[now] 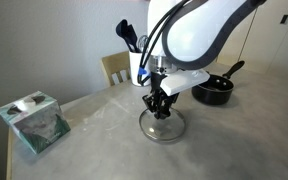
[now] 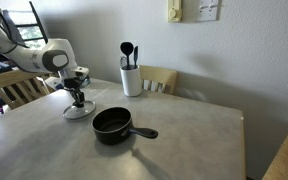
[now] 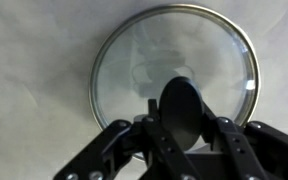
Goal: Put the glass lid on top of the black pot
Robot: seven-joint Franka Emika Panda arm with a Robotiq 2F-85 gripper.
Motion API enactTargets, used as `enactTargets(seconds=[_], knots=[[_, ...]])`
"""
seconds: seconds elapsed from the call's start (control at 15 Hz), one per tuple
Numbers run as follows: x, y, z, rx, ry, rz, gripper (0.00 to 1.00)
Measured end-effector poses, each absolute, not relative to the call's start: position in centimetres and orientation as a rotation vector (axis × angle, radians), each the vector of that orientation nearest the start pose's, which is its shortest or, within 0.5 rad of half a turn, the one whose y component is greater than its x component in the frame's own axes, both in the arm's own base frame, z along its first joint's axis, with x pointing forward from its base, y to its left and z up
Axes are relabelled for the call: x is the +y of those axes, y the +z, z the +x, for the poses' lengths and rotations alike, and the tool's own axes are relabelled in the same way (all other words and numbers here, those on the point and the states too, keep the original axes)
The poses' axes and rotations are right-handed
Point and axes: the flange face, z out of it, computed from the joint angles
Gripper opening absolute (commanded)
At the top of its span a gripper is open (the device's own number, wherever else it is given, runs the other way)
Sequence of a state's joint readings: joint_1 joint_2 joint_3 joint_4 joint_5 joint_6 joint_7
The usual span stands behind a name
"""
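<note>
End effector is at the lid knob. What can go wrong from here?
1. The end effector straddles only the small knob of the glass lid; it has closed on the knob, so the lid may slip or tilt on lifting.
2. The utensil holder stands near the route to the black pot; a wide swing could clip it.
3. An off-centre drop may leave the lid perched on the rim or nudge the pot.

Exterior views oblique across shared table (image 1: 104, 130) (image 2: 184, 150); wrist close, straight down.

Lower rim of glass lid (image 3: 144, 60) behind claw (image 3: 184, 124)
</note>
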State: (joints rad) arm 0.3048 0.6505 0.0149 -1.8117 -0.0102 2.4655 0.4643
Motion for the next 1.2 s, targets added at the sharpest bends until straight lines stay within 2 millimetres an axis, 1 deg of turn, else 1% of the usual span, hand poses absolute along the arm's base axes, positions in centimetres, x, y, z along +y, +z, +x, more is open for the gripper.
enactTargets(seconds=[0.2, 0.33, 0.67, 0.87, 1.0, 1.07, 1.13, 1.2], knots=[[21.6, 19.7, 61.7, 0.042, -0.011, -3.137, 0.15], [21.9, 21.4, 61.7, -0.059, -0.018, -3.153, 0.15], [22.5, 26.6, 61.9, -0.219, -0.046, -3.180, 0.15], [23.0, 29.8, 62.0, -0.308, -0.108, -3.157, 0.15], [22.5, 31.5, 62.2, -0.389, -0.145, -3.142, 0.15], [21.8, 32.3, 62.3, -0.436, -0.159, -3.136, 0.15], [20.7, 32.9, 62.4, -0.487, -0.164, -3.131, 0.15], [19.2, 33.4, 62.5, -0.545, -0.165, -3.126, 0.15]])
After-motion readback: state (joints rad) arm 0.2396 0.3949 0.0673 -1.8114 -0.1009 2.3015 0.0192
